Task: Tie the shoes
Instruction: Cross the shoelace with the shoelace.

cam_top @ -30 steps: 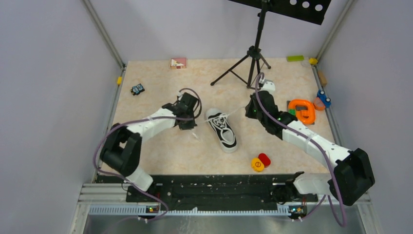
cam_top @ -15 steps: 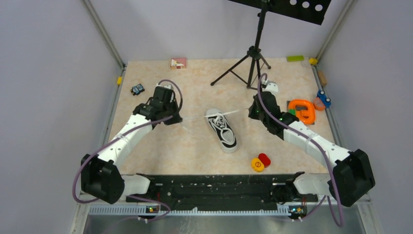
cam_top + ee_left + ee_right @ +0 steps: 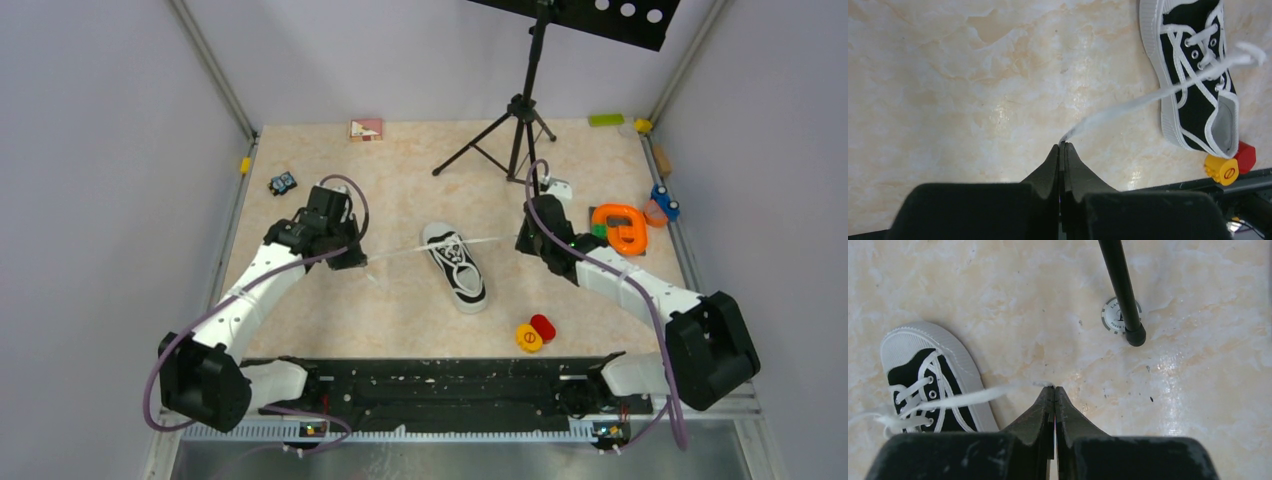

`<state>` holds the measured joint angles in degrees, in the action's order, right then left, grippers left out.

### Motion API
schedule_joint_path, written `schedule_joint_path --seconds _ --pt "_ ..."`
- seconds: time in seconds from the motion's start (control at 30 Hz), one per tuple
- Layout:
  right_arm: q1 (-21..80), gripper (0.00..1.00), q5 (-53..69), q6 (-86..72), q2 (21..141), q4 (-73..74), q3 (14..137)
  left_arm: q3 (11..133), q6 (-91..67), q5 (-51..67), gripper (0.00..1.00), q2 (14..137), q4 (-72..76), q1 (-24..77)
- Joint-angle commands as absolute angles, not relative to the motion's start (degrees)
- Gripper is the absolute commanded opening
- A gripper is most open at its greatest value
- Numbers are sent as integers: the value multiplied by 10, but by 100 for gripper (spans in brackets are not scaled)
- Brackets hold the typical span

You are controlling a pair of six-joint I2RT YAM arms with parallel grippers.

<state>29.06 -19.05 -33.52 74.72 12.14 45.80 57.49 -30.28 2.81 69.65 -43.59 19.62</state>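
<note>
The black sneaker [image 3: 462, 273] with white toe cap and sole rim lies in the middle of the table, toe toward the back. Its white laces stretch out to both sides from the eyelets. My left gripper [image 3: 353, 257] is left of the shoe, shut on the end of the left lace [image 3: 1148, 98], which runs taut from its fingertips [image 3: 1062, 146] to the sneaker [image 3: 1193, 100]. On the other side, my right gripper [image 3: 520, 238] is shut on the end of the right lace [image 3: 973, 396], pinched at its tips [image 3: 1054, 388] beside the sneaker [image 3: 908, 380].
A black tripod stand [image 3: 520, 110] rises behind the shoe; one foot [image 3: 1135, 335] rests by a poker chip [image 3: 1110, 316] just beyond my right gripper. An orange toy [image 3: 620, 226] lies to the right, yellow and red pieces [image 3: 535, 333] in front, a small toy car [image 3: 283, 183] at left.
My left gripper has swung out to the left, away from the shoe, drawing its lace taut. My right gripper has shifted slightly right and nearer with its lace.
</note>
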Motion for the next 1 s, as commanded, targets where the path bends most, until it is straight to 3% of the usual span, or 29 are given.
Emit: schedule_joint_path --seconds 0.0,0.27,0.67,0.97 --pt "286 0 -171 -329 742 95 469 577 -282 87 0 674 -439 193" --pt "311 0 -120 -303 775 67 562 596 -243 225 0 629 -439 214" --pt "419 0 4 -286 1029 31 833 641 -289 354 0 558 -418 258" --pt "476 0 96 -299 1083 28 868 623 -321 353 0 583 -360 301"
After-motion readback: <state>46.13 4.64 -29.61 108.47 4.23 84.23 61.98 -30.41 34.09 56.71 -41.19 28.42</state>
